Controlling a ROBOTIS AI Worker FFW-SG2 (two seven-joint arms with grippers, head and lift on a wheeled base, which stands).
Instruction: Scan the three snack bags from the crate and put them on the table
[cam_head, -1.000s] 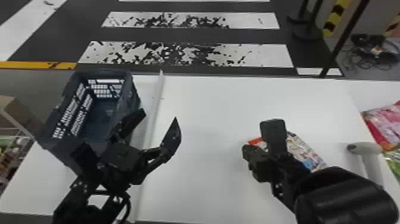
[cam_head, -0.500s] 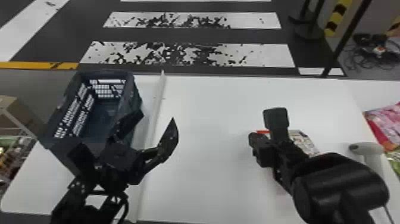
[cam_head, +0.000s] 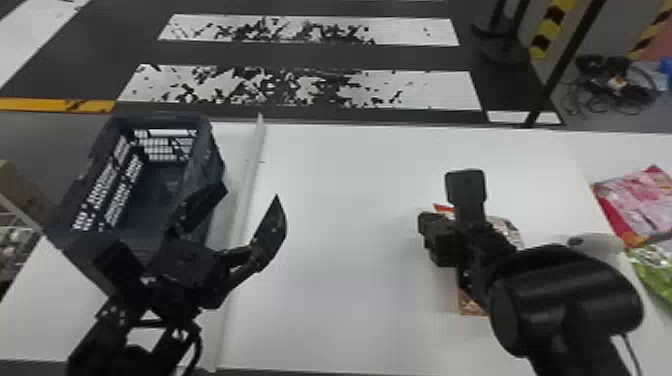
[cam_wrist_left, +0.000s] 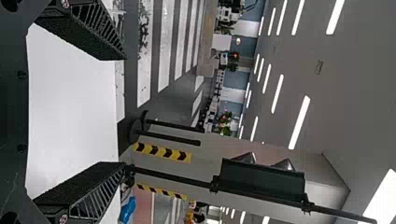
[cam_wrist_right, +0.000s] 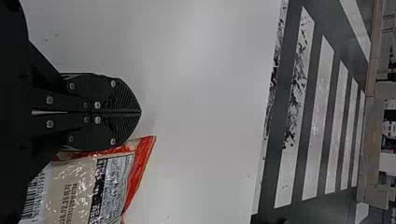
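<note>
The red-edged snack bag (cam_wrist_right: 88, 186) lies on the right part of the white table (cam_head: 340, 200), partly hidden in the head view under the right arm. In the right wrist view, its barcode and printed panel show. The right gripper (cam_head: 436, 237) is just beside it, its two flat fingers (cam_wrist_right: 119, 95) pressed together; whether they touch the bag, I cannot tell.

Farther right on the table lie the pink snack bag (cam_head: 645, 205) and the green snack bag (cam_head: 656, 265), meeting at their edges and cut off by the head view's side. The pale handheld scanner (cam_head: 595, 243) is between these two and the red-edged one, partly behind the right arm.

At the left of the table stands the dark blue crate (cam_head: 214, 162), upright, with slotted walls. The left gripper (cam_head: 251, 191) is near its right side, fingers spread wide and nothing between them. A long white strip (cam_head: 242, 215) runs across the table beside the crate.

Beyond the table is a dark floor with worn white stripes (cam_head: 280, 90). Yellow-and-black banded posts (cam_head: 550, 30) and a tangle of cables (cam_head: 615, 82) are at the far right. A brown box (cam_head: 20, 192) shows at the left edge.
</note>
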